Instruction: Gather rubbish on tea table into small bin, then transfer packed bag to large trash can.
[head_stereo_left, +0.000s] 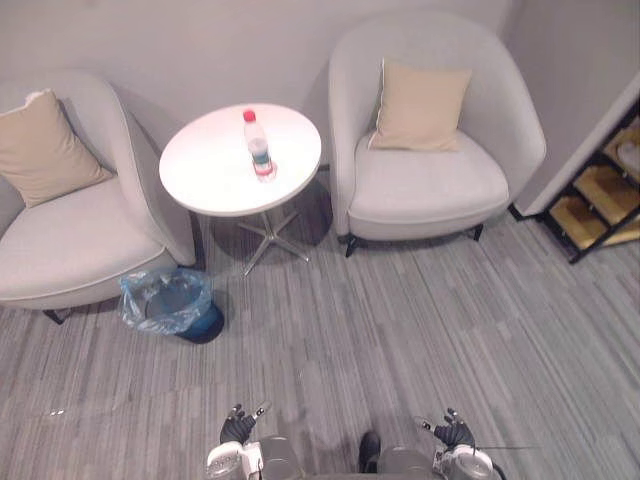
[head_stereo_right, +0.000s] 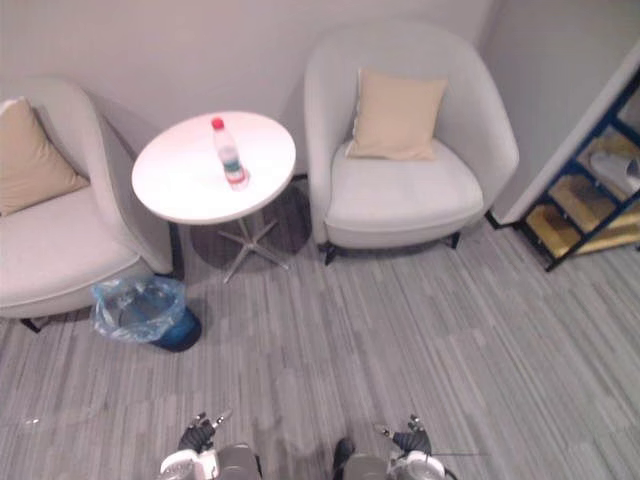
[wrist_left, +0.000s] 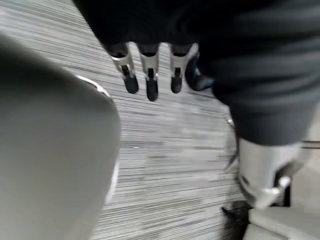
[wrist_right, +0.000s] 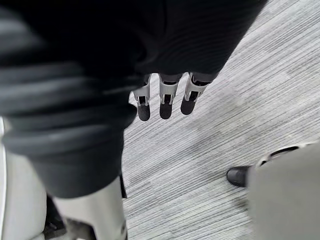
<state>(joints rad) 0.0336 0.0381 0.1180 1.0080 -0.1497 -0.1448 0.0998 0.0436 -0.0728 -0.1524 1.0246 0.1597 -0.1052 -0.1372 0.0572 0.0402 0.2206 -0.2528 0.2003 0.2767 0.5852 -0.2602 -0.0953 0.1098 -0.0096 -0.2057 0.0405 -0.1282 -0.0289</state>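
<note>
Overhead, bottle (head_stereo_left: 259, 143) on table (head_stereo_left: 210, 168); close-up, straight fingers (wrist_left: 151, 82).

Both eye views look steeply down from the head, well back from the round table (head_stereo_left: 215, 175), and share nearly the same scene, set slightly sideways from each other. Each wrist view looks from very close along its own hand, the left hand (wrist_left: 150, 75) and the right hand (wrist_right: 165, 100), down at the striped floor (wrist_right: 225, 130) that the eye views also take in.
</note>
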